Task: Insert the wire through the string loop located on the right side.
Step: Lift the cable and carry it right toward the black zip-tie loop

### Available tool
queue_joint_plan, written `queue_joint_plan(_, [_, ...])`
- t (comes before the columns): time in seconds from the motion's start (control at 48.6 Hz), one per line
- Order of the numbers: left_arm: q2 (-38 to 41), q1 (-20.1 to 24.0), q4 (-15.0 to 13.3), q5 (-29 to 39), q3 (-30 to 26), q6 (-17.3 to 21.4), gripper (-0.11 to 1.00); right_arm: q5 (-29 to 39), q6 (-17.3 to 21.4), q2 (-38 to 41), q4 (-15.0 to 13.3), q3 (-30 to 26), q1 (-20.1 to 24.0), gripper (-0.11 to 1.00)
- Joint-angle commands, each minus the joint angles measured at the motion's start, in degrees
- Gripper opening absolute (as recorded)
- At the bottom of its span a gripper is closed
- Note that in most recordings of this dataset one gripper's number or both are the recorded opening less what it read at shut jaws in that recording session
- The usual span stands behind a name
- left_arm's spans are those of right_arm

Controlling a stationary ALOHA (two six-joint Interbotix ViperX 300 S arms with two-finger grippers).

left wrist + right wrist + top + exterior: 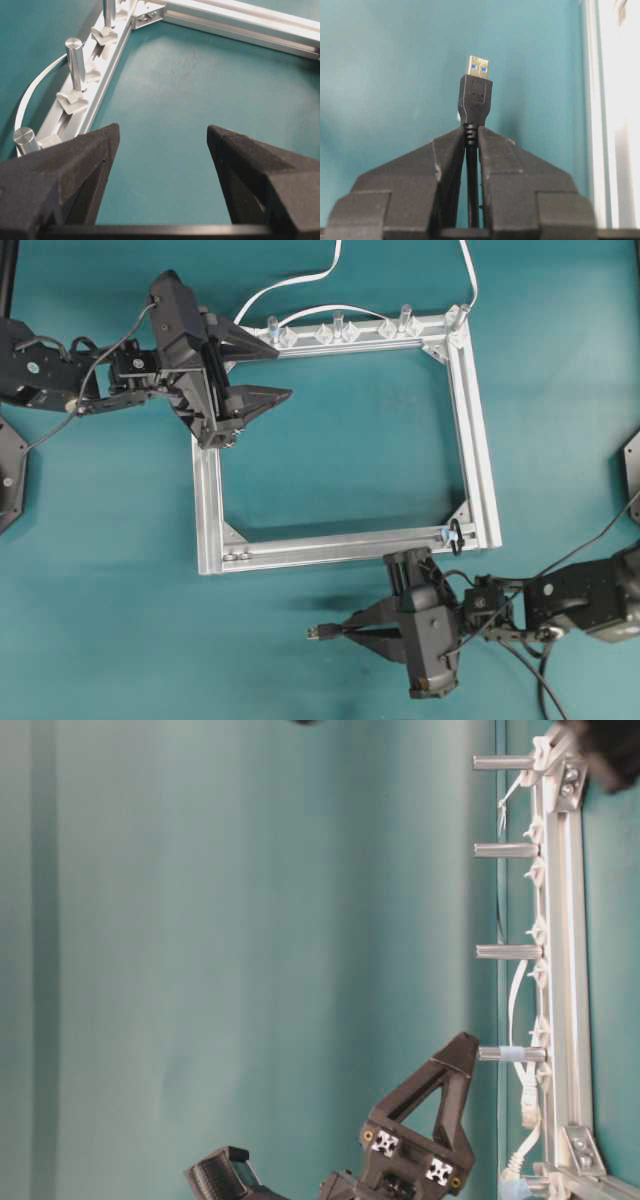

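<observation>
The wire's metallic USB plug [479,67] and black plug body stick out past the fingertips of my right gripper [471,131], which is shut on the cable just behind the plug. Seen from overhead, my right gripper [347,628] hovers in front of the silver frame's front bar and points left, with the wire's plug [315,632] at its tip. The string loop [455,533] is a small dark ring on the front bar, near its right corner. My left gripper [284,373] stands open over the frame's back left corner, with nothing between its fingers [95,150].
The rectangular silver frame [207,510] lies flat on the teal table. Upright metal posts [76,62] and clear clips line its back bar [370,340], and white flat cables [300,280] run off behind it. One left finger [440,1090] hangs near a post [508,1053].
</observation>
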Motion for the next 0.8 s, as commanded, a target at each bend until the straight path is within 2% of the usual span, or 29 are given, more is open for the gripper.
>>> queue_joint_plan(0.0, [-0.9, -0.2, 0.2, -0.3, -0.5, 0.0, 0.75, 0.4, -1.0, -3.4, -0.1, -0.7, -0.4, 0.11])
queue_joint_plan(0.309, [-1.0, -0.2, 0.2, -0.3, -0.5, 0.0, 0.75, 3.0, -1.4, -4.7, -0.1, -1.2, -0.4, 0.11])
queue_joint_plan(0.783, [-1.1, -0.2, 0.2, -0.3, -0.4, 0.1, 0.75, 3.3, -1.4, -4.9, -0.1, -0.7, -0.4, 0.11])
